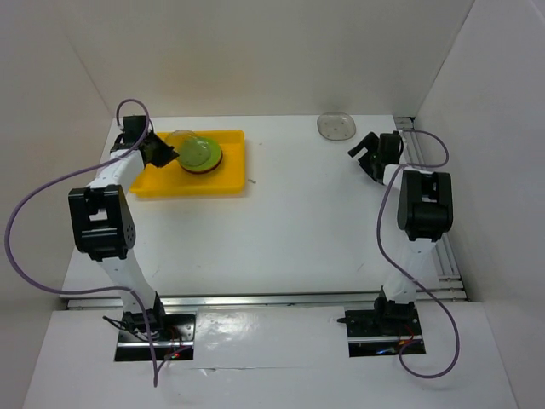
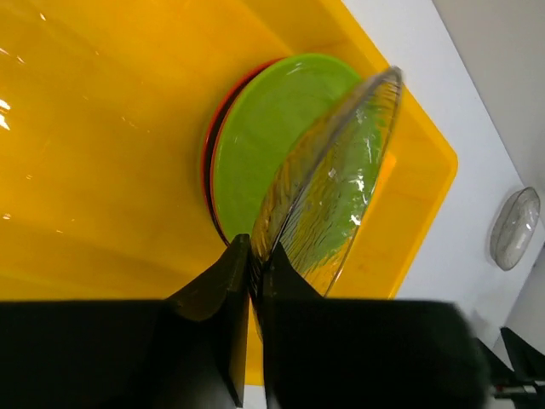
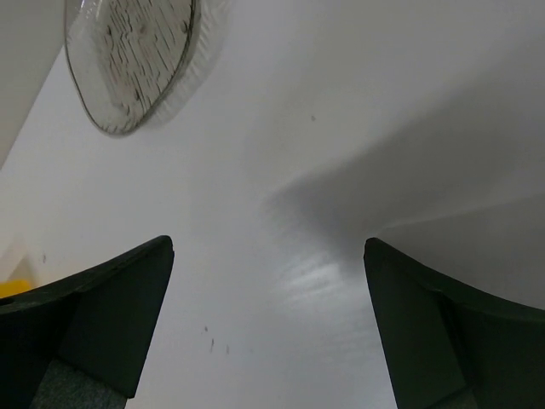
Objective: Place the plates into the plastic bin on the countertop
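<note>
Over far-left corner: left gripper (image 2: pixel 255 256) clamped on tilted translucent grey plate (image 2: pixel 332 187), above lime green plate (image 2: pixel 255 136) stacked in yellow bin (image 2: pixel 102 128) | far-right corner: right gripper (image 3: pixel 268 247) spread wide, near second translucent grey plate (image 3: pixel 132 51) on countertop (image 1: pixel 324 221).

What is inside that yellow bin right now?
A lime green plate tops a stack in the yellow bin; orange and dark rims show beneath it. The left gripper holds a translucent plate tilted over it. The count underneath is hidden.
</note>
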### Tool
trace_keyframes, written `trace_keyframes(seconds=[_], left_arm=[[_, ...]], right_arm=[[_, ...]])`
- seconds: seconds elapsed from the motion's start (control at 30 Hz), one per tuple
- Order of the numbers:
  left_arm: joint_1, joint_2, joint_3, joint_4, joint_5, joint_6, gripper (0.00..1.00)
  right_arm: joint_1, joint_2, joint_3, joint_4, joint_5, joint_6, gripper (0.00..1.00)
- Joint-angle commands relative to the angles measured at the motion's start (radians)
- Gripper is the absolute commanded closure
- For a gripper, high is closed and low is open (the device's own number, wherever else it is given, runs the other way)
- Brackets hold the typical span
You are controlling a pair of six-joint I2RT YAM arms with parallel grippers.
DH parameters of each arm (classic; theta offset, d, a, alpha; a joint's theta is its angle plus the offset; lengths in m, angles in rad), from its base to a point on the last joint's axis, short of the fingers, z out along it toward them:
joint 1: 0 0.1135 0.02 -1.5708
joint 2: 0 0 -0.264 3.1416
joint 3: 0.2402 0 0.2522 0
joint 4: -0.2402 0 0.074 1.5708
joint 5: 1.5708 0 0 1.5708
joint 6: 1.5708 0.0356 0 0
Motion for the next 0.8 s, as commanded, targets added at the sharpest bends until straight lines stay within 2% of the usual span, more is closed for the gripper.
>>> trace_keyframes(seconds=[0.0, 0.03, 0.07, 0.1, 0.2, 0.23, 0.4, 0.5, 0.57, 0.6, 0.77], left_arm=[[0.004, 0.033, 0.045, 0.013, 0.084, 0.004, 0.8], [0.004, 0.033, 0.031, 0.013, 0.093, 0.004, 0.7], [0.004, 0.042, 0.031, 0.013, 0.094, -0.005, 0.55], [-0.006, 0.042, 0.022, 0.013, 0.077, -0.005, 0.24], [-0.043, 0.021, 0.022, -0.028, -0.001, 0.005, 0.12], [-0.052, 0.007, 0.013, -0.028, -0.002, 0.005, 0.0], [-0.062, -0.034, 0.063, -0.165, -0.101, 0.005, 0.0], [-0.074, -0.09, 0.094, -0.276, -0.181, -0.004, 0.0], [-0.065, -0.12, 0.119, -0.349, -0.192, -0.015, 0.0], [-0.054, -0.134, 0.119, -0.398, -0.18, -0.015, 0.0], [-0.023, -0.267, 0.037, -0.407, -0.158, 0.016, 0.0]], right_arm=[[-0.015, 0.116, 0.13, 0.042, -0.054, -0.004, 0.0], [-0.015, 0.183, 0.167, 0.03, -0.054, -0.004, 0.0], [-0.015, 0.213, 0.231, 0.001, -0.04, -0.004, 0.0], [-0.015, 0.241, 0.262, -0.01, -0.031, -0.004, 0.0], [-0.006, 0.333, 0.383, -0.071, -0.008, -0.004, 0.0], [0.005, 0.374, 0.414, -0.089, 0.001, -0.004, 0.0], [0.005, 0.494, 0.638, -0.218, 0.011, -0.013, 0.0], [0.015, 0.566, 0.724, -0.27, 0.0, -0.013, 0.17], [0.015, 0.592, 0.738, -0.286, -0.012, -0.013, 0.36], [0.015, 0.604, 0.75, -0.286, -0.012, -0.013, 0.39], [0.054, 0.708, 0.89, -0.395, -0.002, -0.025, 0.48]])
